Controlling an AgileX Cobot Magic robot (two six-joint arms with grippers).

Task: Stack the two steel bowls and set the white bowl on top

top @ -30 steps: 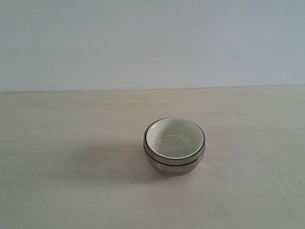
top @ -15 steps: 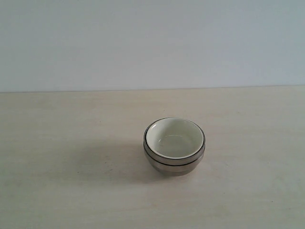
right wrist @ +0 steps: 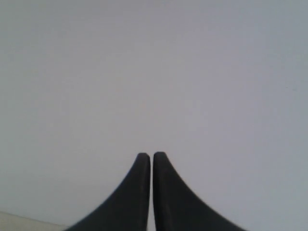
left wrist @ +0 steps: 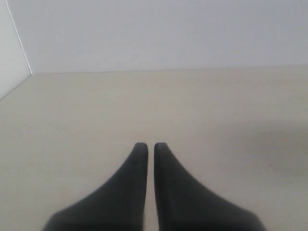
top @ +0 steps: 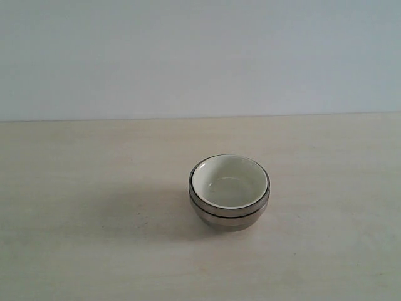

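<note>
White bowl (top: 229,182) is nested atop the stacked steel bowls (top: 229,221), on the table (top: 94,188) near ctr. L gripper (left wrist: 147,147) and R gripper (right wrist: 151,156) are pinched together, nothing held, away from stack.

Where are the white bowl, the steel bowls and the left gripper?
white bowl (top: 230,183): exterior view, its inner floor.
steel bowls (top: 229,221): exterior view, outer wall below the rim.
left gripper (left wrist: 150,147): left wrist view, between its shut fingertips.
</note>
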